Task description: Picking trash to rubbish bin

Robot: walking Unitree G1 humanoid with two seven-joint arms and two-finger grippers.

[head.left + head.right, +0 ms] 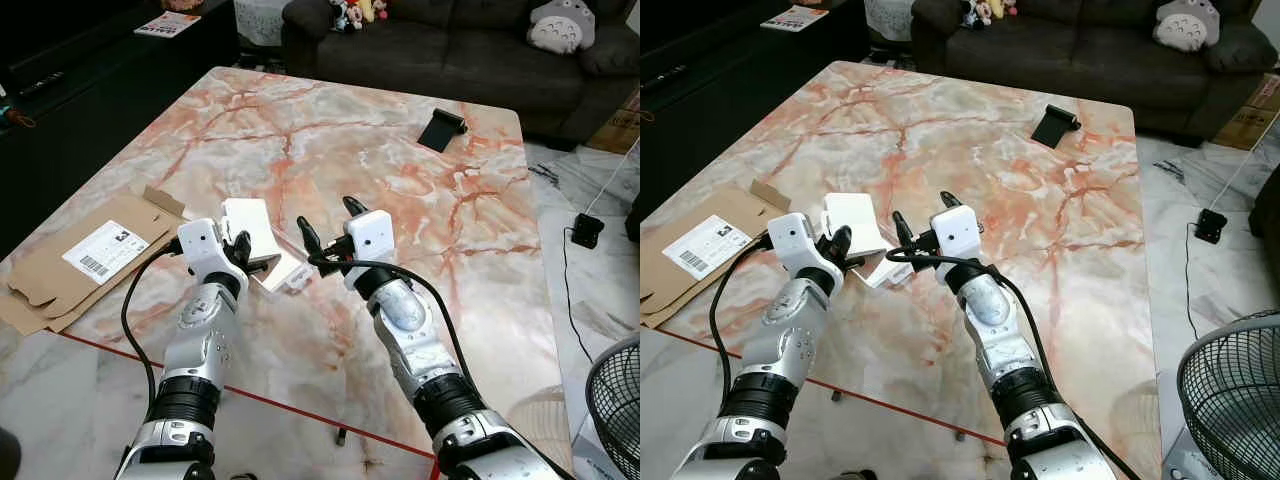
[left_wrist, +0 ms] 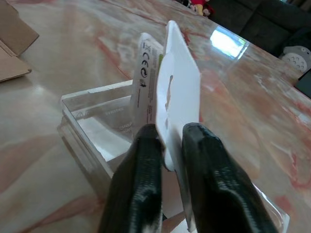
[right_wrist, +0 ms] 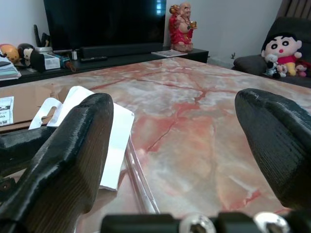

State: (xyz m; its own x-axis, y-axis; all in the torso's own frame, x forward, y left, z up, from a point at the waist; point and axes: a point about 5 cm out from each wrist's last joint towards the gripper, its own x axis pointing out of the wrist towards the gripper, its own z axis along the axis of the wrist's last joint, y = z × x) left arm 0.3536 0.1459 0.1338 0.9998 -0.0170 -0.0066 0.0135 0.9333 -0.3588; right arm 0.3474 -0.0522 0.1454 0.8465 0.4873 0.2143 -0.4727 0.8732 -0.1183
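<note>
Left gripper (image 2: 167, 145) pinching thin white card (image 1: 250, 226) beside clear plastic packaging (image 2: 92, 126).
Light, bendy; grip its edge. Right gripper (image 1: 325, 222) apart, alongside.

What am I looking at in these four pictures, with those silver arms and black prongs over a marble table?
It is a humanoid robot tidying up trash. The two wide pictures come from a pair of cameras on its head, looking down at its own silver arms. The other two come from small cameras on each wrist, looking along that arm's two black fingers.

The left gripper is shut on a white card, part of a clear plastic package lying on the marble table. The right gripper is open, beside that package and not touching it.

Also on the table are a flattened cardboard box with a shipping label, near the left edge, and a small black object at the far side. Behind stand a dark sofa with plush toys, and at the right a black mesh rubbish bin.
</note>
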